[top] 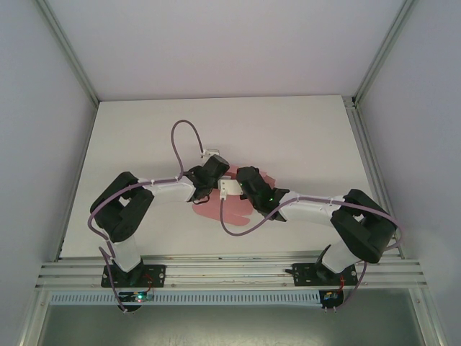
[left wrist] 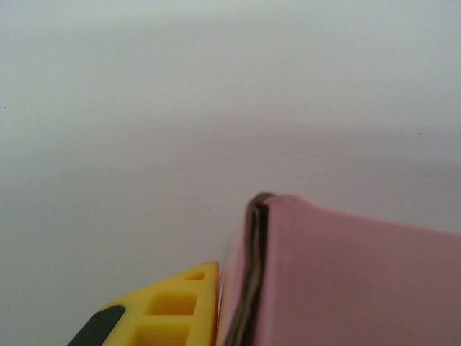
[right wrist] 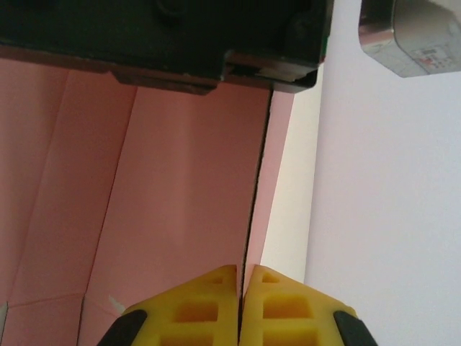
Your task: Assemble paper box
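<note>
Two grippers meet over the box, a pink card sheet lying in the middle of the table. The right gripper pinches the box's raised edge tightly. The left gripper has one finger against a folded flap. Its other finger is hidden, but the gripper is slightly open.

A lab test cell: white table, aluminium rails, plain enclosing walls.

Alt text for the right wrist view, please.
The right gripper pinches the thin edge of the pink paper box between yellow fingertips. Creased pink card spreads left, a black housing crosses the top, white table lies right.
</note>
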Motion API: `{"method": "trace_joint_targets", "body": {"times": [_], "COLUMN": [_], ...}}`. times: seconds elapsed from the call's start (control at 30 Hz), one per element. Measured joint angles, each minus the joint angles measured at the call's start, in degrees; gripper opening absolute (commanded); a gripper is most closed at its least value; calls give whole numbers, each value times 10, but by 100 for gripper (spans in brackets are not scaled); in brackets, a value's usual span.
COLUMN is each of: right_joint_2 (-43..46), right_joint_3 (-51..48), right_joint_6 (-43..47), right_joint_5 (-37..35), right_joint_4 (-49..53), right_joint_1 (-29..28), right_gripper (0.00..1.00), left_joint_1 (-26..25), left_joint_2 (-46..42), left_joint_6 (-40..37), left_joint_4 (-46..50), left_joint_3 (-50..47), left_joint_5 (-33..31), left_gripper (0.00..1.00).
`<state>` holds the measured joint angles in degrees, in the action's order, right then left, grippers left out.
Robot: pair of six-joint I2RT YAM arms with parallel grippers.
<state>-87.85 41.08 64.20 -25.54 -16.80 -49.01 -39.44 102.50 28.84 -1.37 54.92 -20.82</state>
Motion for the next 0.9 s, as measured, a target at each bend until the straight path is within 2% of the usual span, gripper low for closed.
{"method": "trace_joint_targets", "body": {"times": [0.13,0.17,0.2,0.23,0.33,0.43,0.5,0.6,0.7,0.8,0.9], "right_joint_2": [1,4,11,22,87,188,261,320,313,248,169], "right_joint_3": [2,3,2,1,-14,-35,-53,-66,-46,19,82], "right_joint_6": [-26,-37,-49,-58,-92,-132,-166,-231,-315,-392,-447], "right_joint_5": [12,16,24,32,70,131,181,226,237,236,230], "right_joint_4": [18,26,38,49,79,98,95,66,50,68,72], "right_joint_1": [3,7,12,17,30,40,51,76,118,156,170], "right_gripper": [38,53,86,98,98,98,98,98,98,98,98], "left_joint_1": [0,1,2,4,9,12,13,13,13,13,13], "left_joint_2": [0,0,-1,-1,-1,0,0,0,0,0,1], "left_joint_6": [-30,-38,-46,-51,-66,-79,-87,-96,-102,-105,-105], "left_joint_4": [-50,-66,-82,-93,-110,-112,-114,-116,-116,-119,-120], "left_joint_3": [-23,-29,-37,-42,-47,-47,-47,-47,-47,-47,-47], "left_joint_5": [0,-2,-3,-3,-2,1,3,7,11,14,16], "left_gripper": [12,12,12,12,12,13,13,13,12,13,13]}}
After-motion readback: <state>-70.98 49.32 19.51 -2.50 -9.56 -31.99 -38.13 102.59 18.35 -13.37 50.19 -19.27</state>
